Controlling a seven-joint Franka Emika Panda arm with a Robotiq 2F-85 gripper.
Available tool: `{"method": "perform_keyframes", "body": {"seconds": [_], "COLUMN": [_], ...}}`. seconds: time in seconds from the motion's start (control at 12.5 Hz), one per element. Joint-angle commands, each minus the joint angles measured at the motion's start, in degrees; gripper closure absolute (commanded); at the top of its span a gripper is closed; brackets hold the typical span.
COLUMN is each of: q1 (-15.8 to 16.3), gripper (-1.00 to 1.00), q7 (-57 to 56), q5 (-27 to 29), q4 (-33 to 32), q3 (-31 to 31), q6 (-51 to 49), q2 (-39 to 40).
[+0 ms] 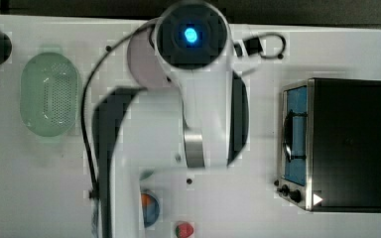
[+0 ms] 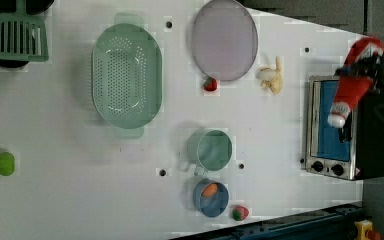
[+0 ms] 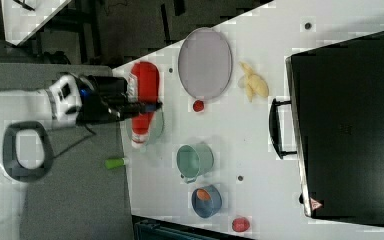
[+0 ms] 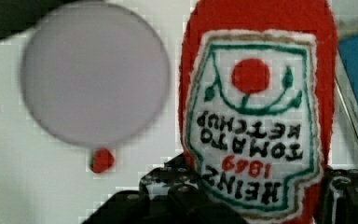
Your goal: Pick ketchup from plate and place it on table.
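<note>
Pick done: my pincer [image 4: 256, 205], jaws part-closed, grips the ketchup [image 3: 142, 102] aloft, clear of the bare plate [image 3: 205, 62]; still left is setting it down on the table [image 2: 70, 165].

Ketchup [image 2: 352, 87] held up in the hand [image 2: 367, 70] over the table, at the left view's right, white cap down. Plate [image 2: 224, 40] bare on counter [image 2: 70, 165], strawberry [image 2: 210, 84] just beside its rim. Green basket [image 2: 126, 76] w/ nothing in it; mug [image 2: 211, 149] near blue bowl [image 2: 211, 198].
</note>
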Motion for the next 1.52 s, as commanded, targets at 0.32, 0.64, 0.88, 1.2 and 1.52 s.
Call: {"method": "perform_keyframes", "body": {"seconds": [0.32,0.64,0.88,1.2,1.52], "q1": [-1.6,-1.8,-1.8,-1.7,-1.7], "gripper": [-0.20,-0.20,-0.28,-1.00,-1.00], "q7": [5.5,5.5,5.6,5.5,5.9], "q5": [3.8,5.9,6.0,5.9,6.0], "q4": [-19.9,-28.3,-31.9,-33.0,-29.7], "q3": [-1.6,-2.3,-2.4,-2.4,-2.4], "q6": [14.8,28.7,35.3,38.3,35.4], "q2": [-0.1,3.3,6.9,7.7,1.3]}}
